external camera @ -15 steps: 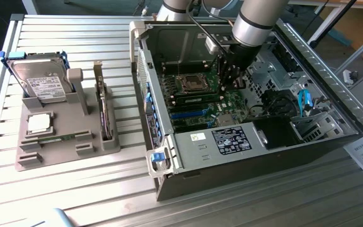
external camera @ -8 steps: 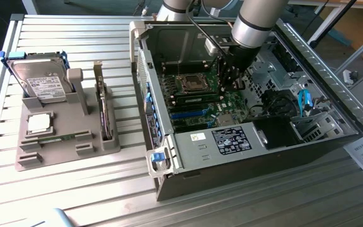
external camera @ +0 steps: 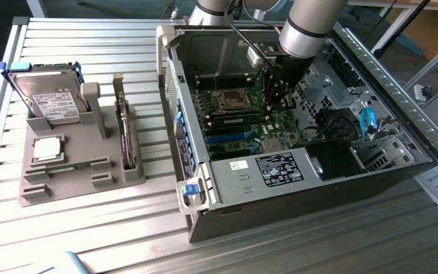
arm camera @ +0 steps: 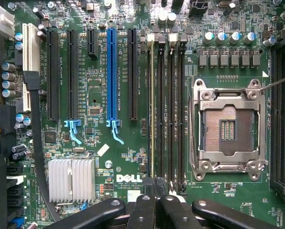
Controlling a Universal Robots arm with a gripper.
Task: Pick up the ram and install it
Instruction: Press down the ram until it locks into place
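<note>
The pickup looks done and the install is under way, not clearly finished. The arm (external camera: 307,28) reaches down into the open computer case (external camera: 227,211), which stands on the slatted worktop (external camera: 89,234) to the exterior view's right of the grey parts tray (external camera: 67,191).

In the wrist view the jaws are pressed together over the motherboard (arm camera: 128,157), and they seem to be pinching the ram (arm camera: 152,109). It is seen edge-on as a thin yellowish-green line that starts at the fingertips and runs the full length of one memory slot. That slot is the outermost of the bank of four memory slots (arm camera: 171,109), the one farthest from the empty processor socket (arm camera: 226,126).

The stick lies straight along its slot, with no skew to be seen. Whether it is pushed fully home or just resting in the slot cannot be told from this angle, and neither can the state of the end latches. What remains, by my judgement, is confirming the seating and letting go.

Back in the tray, another green strip (external camera: 73,166) lies flat.
</note>
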